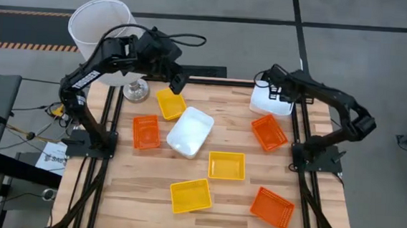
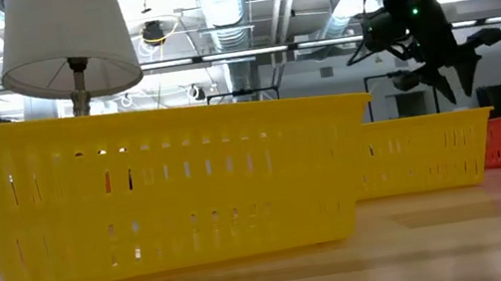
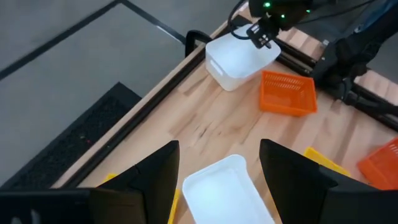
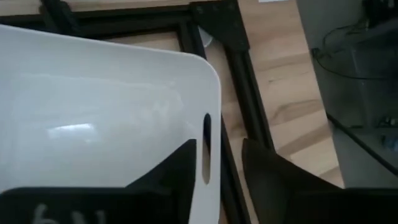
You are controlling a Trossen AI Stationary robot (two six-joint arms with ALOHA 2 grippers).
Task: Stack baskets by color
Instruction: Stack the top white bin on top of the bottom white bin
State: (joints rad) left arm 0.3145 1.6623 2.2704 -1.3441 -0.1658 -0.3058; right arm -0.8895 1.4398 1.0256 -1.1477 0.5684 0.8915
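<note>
Baskets lie scattered on the wooden table. A white basket (image 1: 190, 132) sits mid-table, touching a yellow basket (image 1: 170, 103), with an orange one (image 1: 145, 131) to its left. My left gripper (image 3: 217, 168) hangs open above the white and yellow pair, holding nothing. Another white basket (image 4: 93, 118) rests at the far right corner. My right gripper (image 4: 217, 168) is open at its end wall (image 4: 208, 124), one finger on the inside, one on the outside. An orange basket (image 1: 269, 131) lies beside it.
Two yellow baskets (image 1: 226, 165) (image 1: 190, 195) and an orange basket (image 1: 272, 207) lie toward the near edge. A white lamp shade (image 1: 100, 28) on a metal base (image 1: 137, 90) stands at the far left corner. A black frame (image 4: 236, 93) borders the table.
</note>
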